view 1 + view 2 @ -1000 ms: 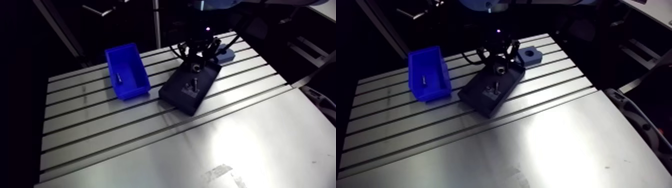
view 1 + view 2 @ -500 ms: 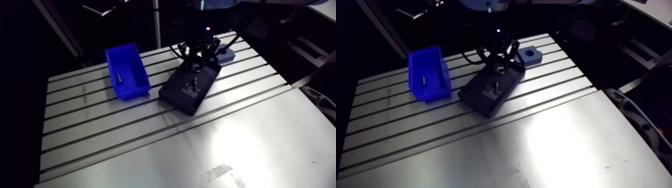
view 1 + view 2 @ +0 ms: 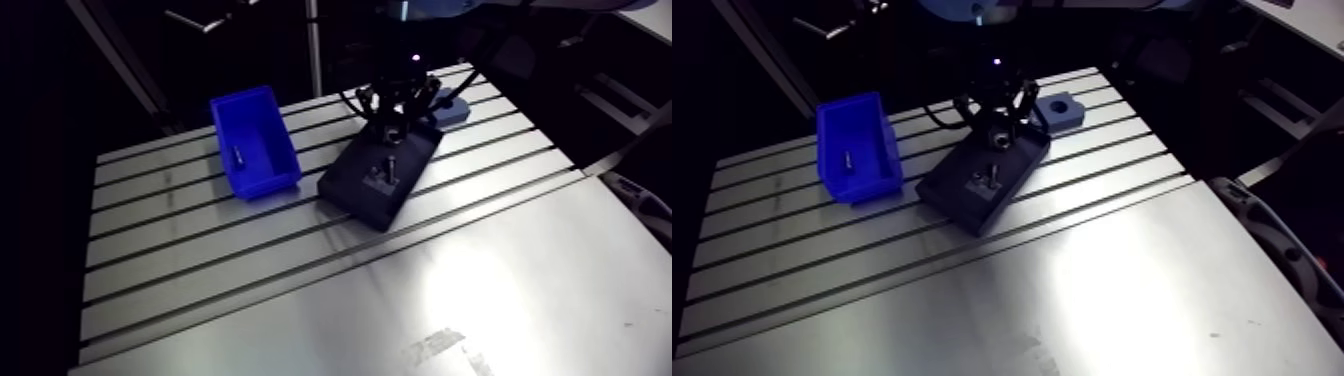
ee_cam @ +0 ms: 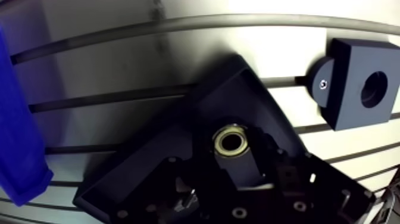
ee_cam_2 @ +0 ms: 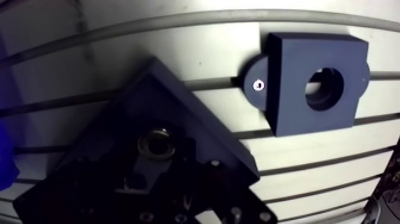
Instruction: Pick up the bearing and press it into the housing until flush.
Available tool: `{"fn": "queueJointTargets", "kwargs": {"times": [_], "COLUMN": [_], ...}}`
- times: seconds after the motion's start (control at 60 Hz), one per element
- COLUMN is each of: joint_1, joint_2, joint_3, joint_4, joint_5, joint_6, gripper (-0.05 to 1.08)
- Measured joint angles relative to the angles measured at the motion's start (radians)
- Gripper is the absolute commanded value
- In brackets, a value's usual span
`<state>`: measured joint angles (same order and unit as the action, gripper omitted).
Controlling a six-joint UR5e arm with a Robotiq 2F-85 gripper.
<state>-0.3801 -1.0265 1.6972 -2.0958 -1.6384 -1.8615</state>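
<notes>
The bearing (image 4: 232, 141), a small metal ring, shows in the wrist view directly under the gripper, against the black tray (image 4: 149, 167). Whether it rests in a tray recess or is held, I cannot tell. The housing (image 5: 324, 89) is a dark blue block with a round hole. It lies on the table just beyond the tray's corner, with a rounded tab and a screw on the side facing the tray. In the arm view my gripper (image 3: 997, 120) hangs over the tray's far end, close to the housing (image 3: 1059, 108).
A blue bin (image 3: 255, 140) holding a small bolt (image 3: 238, 154) stands left of the tray. An upright peg (image 3: 388, 165) sticks up from the tray's middle. The slotted table (image 3: 300, 290) stretches toward the near side.
The gripper seems to have risen very slightly over the tray's far end. Tray, housing and bin have stayed put.
</notes>
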Motion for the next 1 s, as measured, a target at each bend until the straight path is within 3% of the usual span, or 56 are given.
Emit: {"fn": "queueJointTargets", "kwargs": {"times": [0.467, 0.733, 1.0], "joint_1": [0.004, -0.002, -0.025], "joint_2": [-0.061, -0.112, -0.12], "joint_3": [-0.002, -0.013, -0.063], "joint_4": [0.041, 0.08, 0.114], "joint_5": [0.002, -0.008, -0.016], "joint_6": [-0.001, -0.013, -0.026], "gripper": [0.63, 0.64, 0.65]}}
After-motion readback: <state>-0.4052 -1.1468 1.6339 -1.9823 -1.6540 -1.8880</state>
